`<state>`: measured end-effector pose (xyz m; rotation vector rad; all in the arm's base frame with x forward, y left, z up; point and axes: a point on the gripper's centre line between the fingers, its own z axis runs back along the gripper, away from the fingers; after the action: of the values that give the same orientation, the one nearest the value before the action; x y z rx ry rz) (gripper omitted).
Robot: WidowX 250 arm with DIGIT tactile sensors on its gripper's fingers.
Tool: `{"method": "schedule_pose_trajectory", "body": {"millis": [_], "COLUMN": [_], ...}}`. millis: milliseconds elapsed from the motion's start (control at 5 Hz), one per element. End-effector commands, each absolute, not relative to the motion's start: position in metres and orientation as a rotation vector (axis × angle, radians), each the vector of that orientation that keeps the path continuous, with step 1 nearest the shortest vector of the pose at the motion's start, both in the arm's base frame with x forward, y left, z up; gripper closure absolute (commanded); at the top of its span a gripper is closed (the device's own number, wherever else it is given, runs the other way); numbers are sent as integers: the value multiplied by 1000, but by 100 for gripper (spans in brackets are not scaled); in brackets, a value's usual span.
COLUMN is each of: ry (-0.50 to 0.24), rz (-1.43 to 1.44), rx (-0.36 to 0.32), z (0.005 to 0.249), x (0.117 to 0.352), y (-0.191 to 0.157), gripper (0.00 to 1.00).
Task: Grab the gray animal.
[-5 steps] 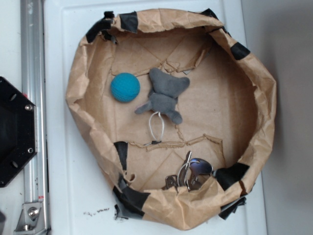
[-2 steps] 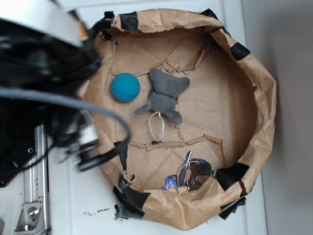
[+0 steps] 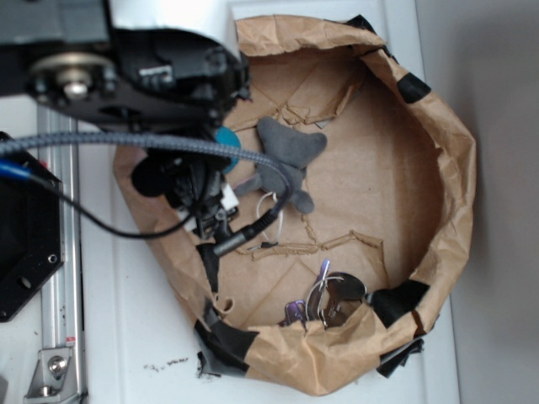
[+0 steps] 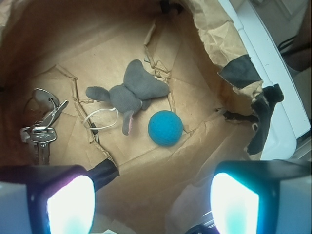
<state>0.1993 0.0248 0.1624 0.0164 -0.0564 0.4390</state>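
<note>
White counter is seen beneath one shallow tub of crumpled brown paper, patched with black tape along its rim. Inside the tub three things are counted: one gray animal, one teal ball and one bunch of metal keys.

From the wrist view the gray animal is found at roughly 12 o'clock from the claw, well apart from it and lying flat on the paper floor, with its white string loop trailing toward 8 o'clock. The ball lies just beside the animal at its 4 o'clock; the keys sit at 9 o'clock, near the tub wall.

The claw is held wide open — both pale fingers are spread at the bottom edge and nothing is gripped between them. In the exterior view the arm is reached in from 10 o'clock, over the tub's rim, and most of the ball is covered by it.
</note>
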Motion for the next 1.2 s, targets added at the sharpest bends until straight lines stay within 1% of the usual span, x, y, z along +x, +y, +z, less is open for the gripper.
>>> {"method": "schedule_pose_trajectory", "body": {"millis": [0,200,400,600,800,1000], "ry": [-91,-91,-111,-160,-160,-186], "rz": [472,472,542,647,715,743], "rx": [17,17,31,17,13,47], "z": [171,171,126,93,56,39], "x": [200,200,227,250,266,276], "y": [35,35,29,18,17,28], "gripper": [0,0,0,0,0,0]}}
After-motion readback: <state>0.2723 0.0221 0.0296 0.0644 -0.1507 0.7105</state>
